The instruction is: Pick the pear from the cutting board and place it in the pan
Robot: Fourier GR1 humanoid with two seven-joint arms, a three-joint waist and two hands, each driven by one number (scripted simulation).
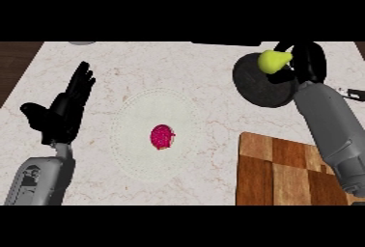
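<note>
The yellow-green pear (273, 61) is over the black pan (261, 83) at the counter's far right, held in my right hand (306, 60), whose fingers curl round it from the right. My right forearm runs down the right side, across the wooden cutting board (285, 169), which lies bare at the lower right. My left hand (65, 108) rests open at the left, fingers pointing up, away from everything.
A pale round plate (143, 140) lies in the middle of the marble counter with a magenta fruit (162, 136) on it. Dark floor shows past the counter's left edge. A small dark object (354, 93) sits at the right edge.
</note>
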